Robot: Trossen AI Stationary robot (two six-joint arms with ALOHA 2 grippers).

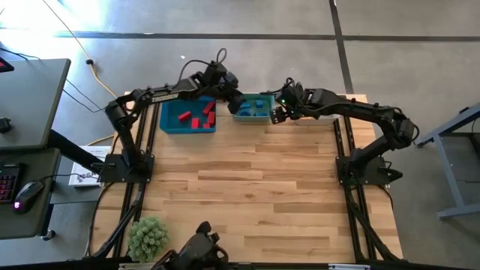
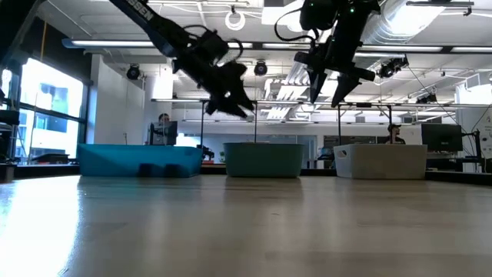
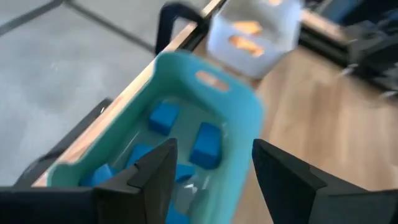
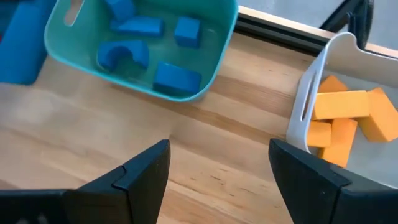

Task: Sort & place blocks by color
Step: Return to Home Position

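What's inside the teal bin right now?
Only blue blocks show inside the teal bin: five pieces, one arched. One end is cropped in the right wrist view, and the left gripper covers part from above.

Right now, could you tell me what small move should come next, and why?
The left hand and right hand hang open and empty, while small red blocks lie in the blue plastic bin, blue blocks in the teal plastic bin, orange blocks in the white plastic bin. So probably draw both back from the bins.
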